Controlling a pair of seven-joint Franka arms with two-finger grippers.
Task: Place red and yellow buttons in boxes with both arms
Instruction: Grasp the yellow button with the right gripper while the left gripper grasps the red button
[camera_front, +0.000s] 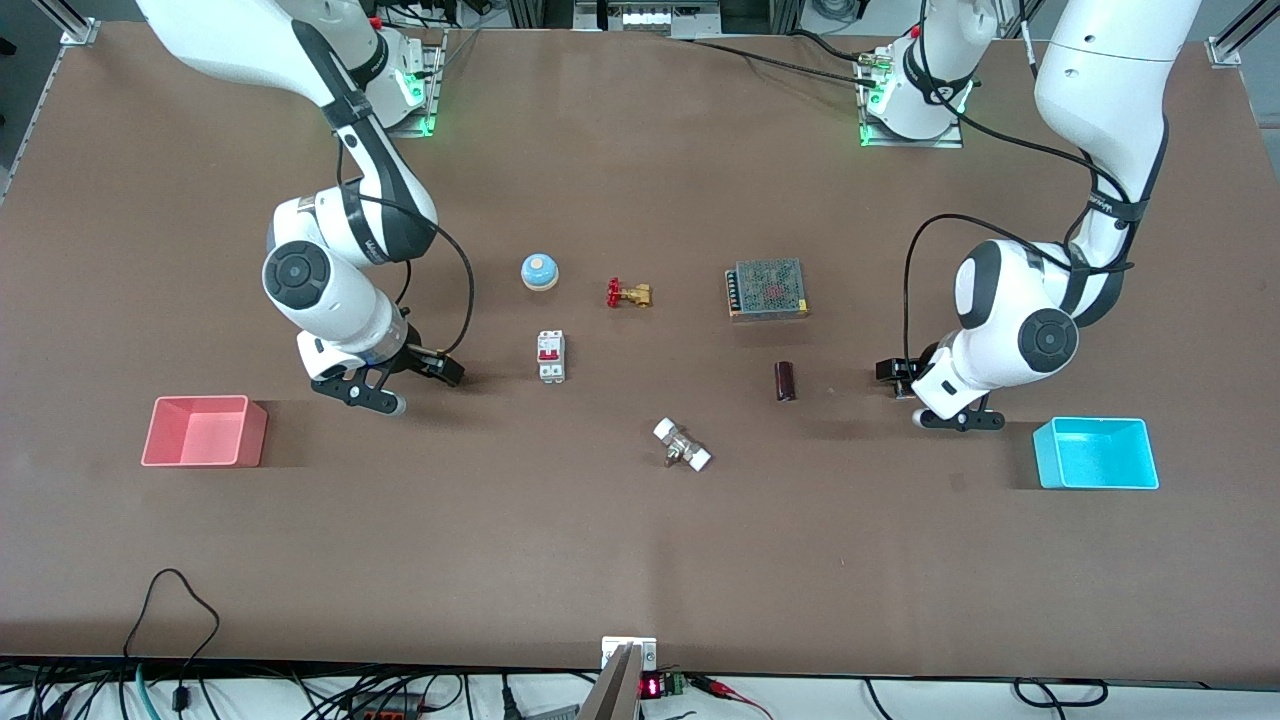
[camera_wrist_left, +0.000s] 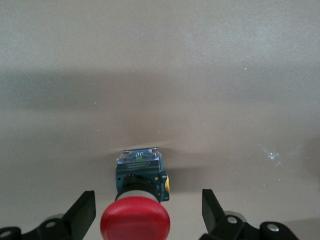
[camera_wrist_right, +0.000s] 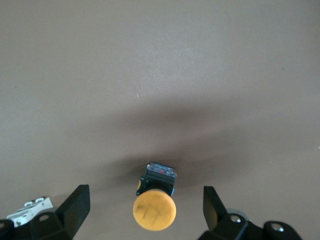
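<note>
I have both arms low over the surface (camera_front: 640, 560). The left gripper (camera_wrist_left: 145, 220) is spread wide around the red button (camera_wrist_left: 135, 218), low centre in its wrist view; the right gripper (camera_wrist_right: 145, 220) is still above the yellow button (camera_wrist_right: 154, 210). Neither is gripped yet. The pink box (camera_front: 203, 431) and cyan box (camera_front: 1095, 453) wait close by.

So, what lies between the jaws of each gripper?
The red button is between the left gripper's open jaws, seen in the left wrist view; the yellow button is still below the right gripper's, seen in the right wrist view. Neither is touched.
</note>
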